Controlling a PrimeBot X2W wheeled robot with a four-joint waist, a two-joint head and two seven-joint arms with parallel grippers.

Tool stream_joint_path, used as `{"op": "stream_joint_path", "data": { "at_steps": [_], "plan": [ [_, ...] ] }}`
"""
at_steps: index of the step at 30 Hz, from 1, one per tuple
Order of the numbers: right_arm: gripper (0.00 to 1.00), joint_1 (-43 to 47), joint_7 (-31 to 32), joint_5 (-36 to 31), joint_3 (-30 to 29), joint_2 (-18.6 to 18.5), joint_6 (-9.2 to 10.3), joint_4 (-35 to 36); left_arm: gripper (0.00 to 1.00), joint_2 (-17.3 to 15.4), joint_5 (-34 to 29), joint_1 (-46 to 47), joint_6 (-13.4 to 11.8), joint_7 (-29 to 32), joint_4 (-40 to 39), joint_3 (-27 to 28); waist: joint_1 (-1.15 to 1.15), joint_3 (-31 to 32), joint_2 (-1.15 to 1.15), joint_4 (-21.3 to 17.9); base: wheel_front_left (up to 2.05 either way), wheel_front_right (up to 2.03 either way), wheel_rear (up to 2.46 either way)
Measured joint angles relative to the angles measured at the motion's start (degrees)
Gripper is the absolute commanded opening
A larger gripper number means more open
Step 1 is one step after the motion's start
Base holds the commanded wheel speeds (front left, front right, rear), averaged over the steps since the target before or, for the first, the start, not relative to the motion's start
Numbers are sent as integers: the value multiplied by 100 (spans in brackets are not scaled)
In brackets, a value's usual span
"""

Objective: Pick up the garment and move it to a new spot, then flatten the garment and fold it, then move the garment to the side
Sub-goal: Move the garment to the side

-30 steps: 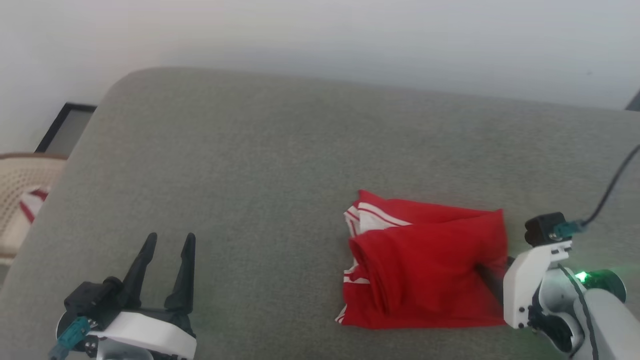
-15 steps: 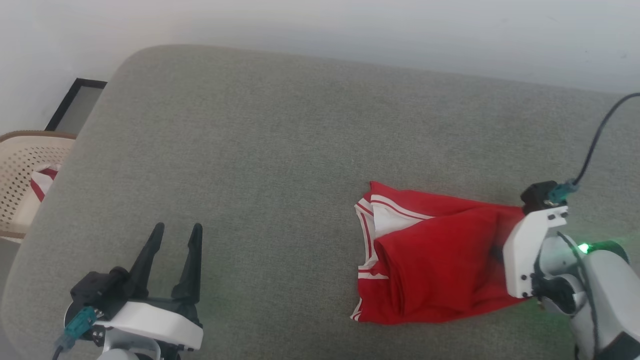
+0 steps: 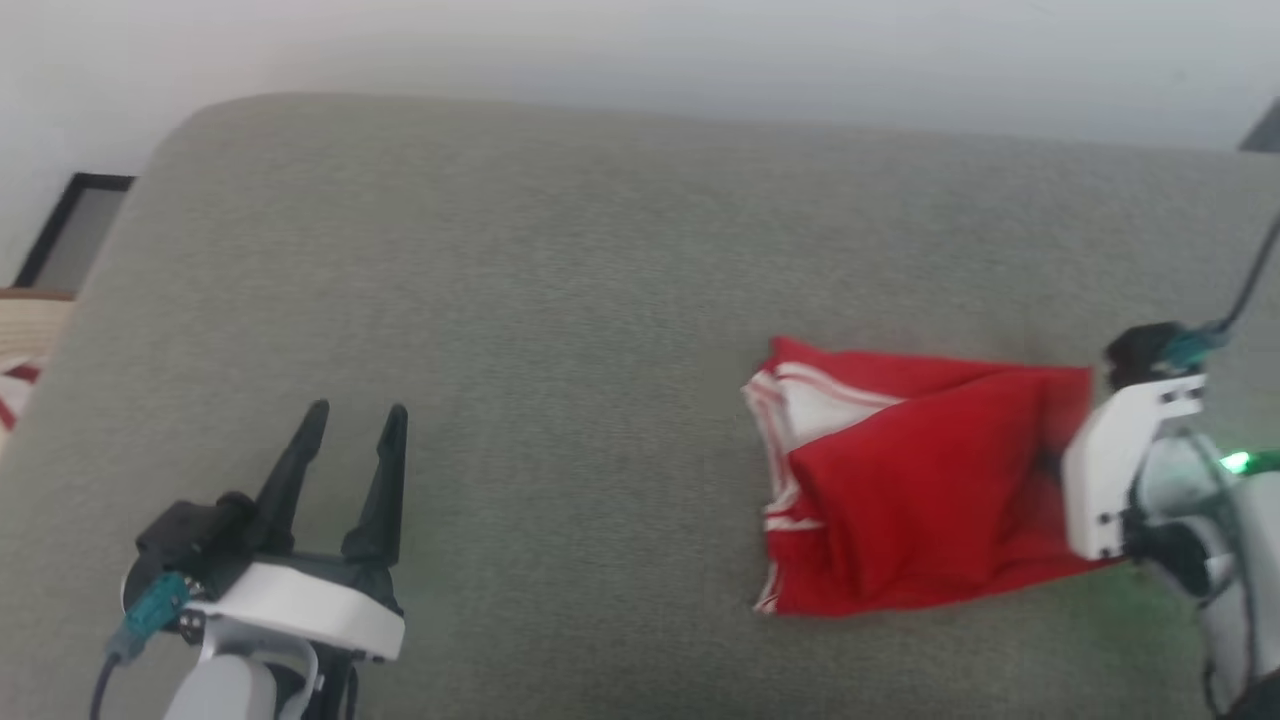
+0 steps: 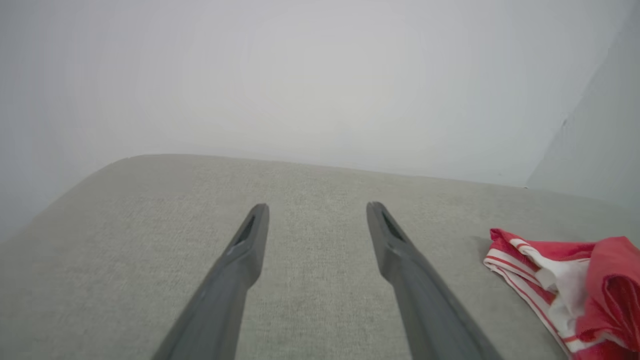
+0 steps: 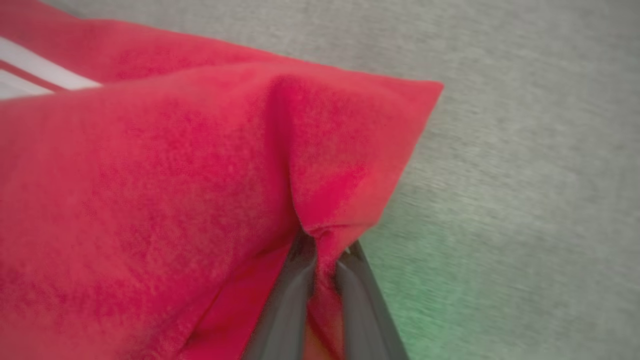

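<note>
Since a second ago the right gripper (image 5: 322, 245) has gone from wide open beside the right edge of the garment (image 3: 900, 480) to pinched down on it, and the head camera has swung a bit too, so the whole scene sits differently in that view. In the right wrist view the two dark fingers are nearly together with a fold of red fabric squeezed between the tips, close to the garment's corner, and the cloth puckers around the pinch. The garment is a loosely folded red bundle lying on the grey cushion (image 3: 560, 300), over on the right and fairly near the robot, with a white sleeve and striped trim showing at its left end. The left gripper (image 3: 350, 425) sits near on the left, well apart from the garment, its fingers spread wide, holding nothing and pointing toward the far wall. Off the cushion at the left edge there's a sliver of a beige basket (image 3: 25, 320) with a red-and-white striped cloth (image 3: 12, 395), plus a black frame (image 3: 70, 225) further back by the wall
</note>
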State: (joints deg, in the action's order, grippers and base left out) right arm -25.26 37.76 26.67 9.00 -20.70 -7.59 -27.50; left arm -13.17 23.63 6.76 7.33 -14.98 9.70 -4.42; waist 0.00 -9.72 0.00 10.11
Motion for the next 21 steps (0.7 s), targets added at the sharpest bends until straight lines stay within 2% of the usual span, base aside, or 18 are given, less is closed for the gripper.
{"op": "stream_joint_path", "data": {
  "at_steps": [9, 14, 21],
  "plan": [
    [0, -237, -63, -98, -600, -435, 5, 96, 100, -81, -2, 358, 1, 0, 18, -216, 0, -170, 0, -590, 0, 0, 0],
    [0, -555, -334, -219, -691, -717, 5, 76, 100, -118, -3, 589, 1, 0, 45, -397, 0, -300, 0, -967, 0, 0, 0],
    [0, -1072, -862, -427, -692, -1188, 5, -303, 100, -151, -43, 992, 1, 0, 53, -703, 0, -546, 0, -1436, 0, 0, 0]
  ]
}}
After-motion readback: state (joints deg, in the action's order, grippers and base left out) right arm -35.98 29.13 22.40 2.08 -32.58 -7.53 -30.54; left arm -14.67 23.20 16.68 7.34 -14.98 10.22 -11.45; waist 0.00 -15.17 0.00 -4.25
